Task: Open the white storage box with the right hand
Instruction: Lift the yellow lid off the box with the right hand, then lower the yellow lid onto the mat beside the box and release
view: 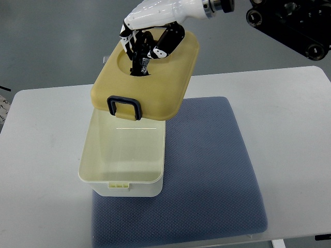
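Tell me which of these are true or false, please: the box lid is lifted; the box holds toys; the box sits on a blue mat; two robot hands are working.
1. The lid is lifted off the white storage box. True: the right hand holds it raised and tilted.
2. The box holds toys. False: its inside looks empty.
3. The box sits on a blue mat. True.
4. Two robot hands are working. False: only the right hand shows, its fingers gripping the lid's recess.

Lid (150,77) hides box's (121,178) far rim, right arm (207,8) cut off at top edge
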Controlling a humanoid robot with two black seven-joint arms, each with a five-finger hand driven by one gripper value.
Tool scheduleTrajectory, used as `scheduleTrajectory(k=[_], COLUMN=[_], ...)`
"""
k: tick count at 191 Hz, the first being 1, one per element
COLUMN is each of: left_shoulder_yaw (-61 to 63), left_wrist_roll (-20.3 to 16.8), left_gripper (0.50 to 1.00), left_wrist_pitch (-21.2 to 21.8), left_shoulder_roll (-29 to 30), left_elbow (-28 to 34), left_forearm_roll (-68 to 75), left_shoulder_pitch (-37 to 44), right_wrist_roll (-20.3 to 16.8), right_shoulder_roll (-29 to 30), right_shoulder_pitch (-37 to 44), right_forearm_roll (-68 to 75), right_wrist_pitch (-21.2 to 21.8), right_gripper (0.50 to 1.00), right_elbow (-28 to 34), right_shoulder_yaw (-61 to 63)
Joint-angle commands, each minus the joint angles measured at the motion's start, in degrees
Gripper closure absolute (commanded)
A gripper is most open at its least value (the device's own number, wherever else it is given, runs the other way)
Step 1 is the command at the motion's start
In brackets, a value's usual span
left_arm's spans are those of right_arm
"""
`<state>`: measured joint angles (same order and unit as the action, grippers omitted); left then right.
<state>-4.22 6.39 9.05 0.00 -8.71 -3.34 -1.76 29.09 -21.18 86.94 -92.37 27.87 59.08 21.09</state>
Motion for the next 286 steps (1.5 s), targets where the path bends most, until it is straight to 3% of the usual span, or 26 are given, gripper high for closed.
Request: scheduleTrajectory(k=[1,72,128,213,286], left_shoulder_yaw=[0.0,0.0,0.0,0.0,0.0], left_wrist_roll=[0.0,0.0,0.0,-0.1,0.0], left_gripper=[0.5,0.5,0.5,0.5,0.5], left_wrist_pitch=[0.0,0.0,0.0,0.0,0.0], left_shoulder_roll=[0.0,0.0,0.0,0.0,0.0], left_elbow=[0.0,0.0,0.0,-0.1,0.0], left_forearm_roll=[0.0,0.0,0.0,0.0,0.0], left_shoulder_pitch=[0.0,0.0,0.0,0.0,0.0], right_wrist_roll=[0.0,0.2,0.1,0.8,1.4], right_shoulder_roll=[-4.4,-14.5,-14.9,-11.4,-7.9], right_shoulder_pitch=[-2.3,-12.8,-21.5,-28.1,-28.4], right_forearm_roll=[0.0,0.0,-0.2,-1.1,-1.2], right_wrist_pitch=[-1.2,-9.5,-14.9,-15.7,-16.3], right_gripper=[1.0,1.0,1.0,1.0,1.0], right_elbow=[-0.2,-1.0,-2.2,-2.3,-1.9], right_shoulder_yaw=[1.7,1.8,0.5,0.2,-1.6])
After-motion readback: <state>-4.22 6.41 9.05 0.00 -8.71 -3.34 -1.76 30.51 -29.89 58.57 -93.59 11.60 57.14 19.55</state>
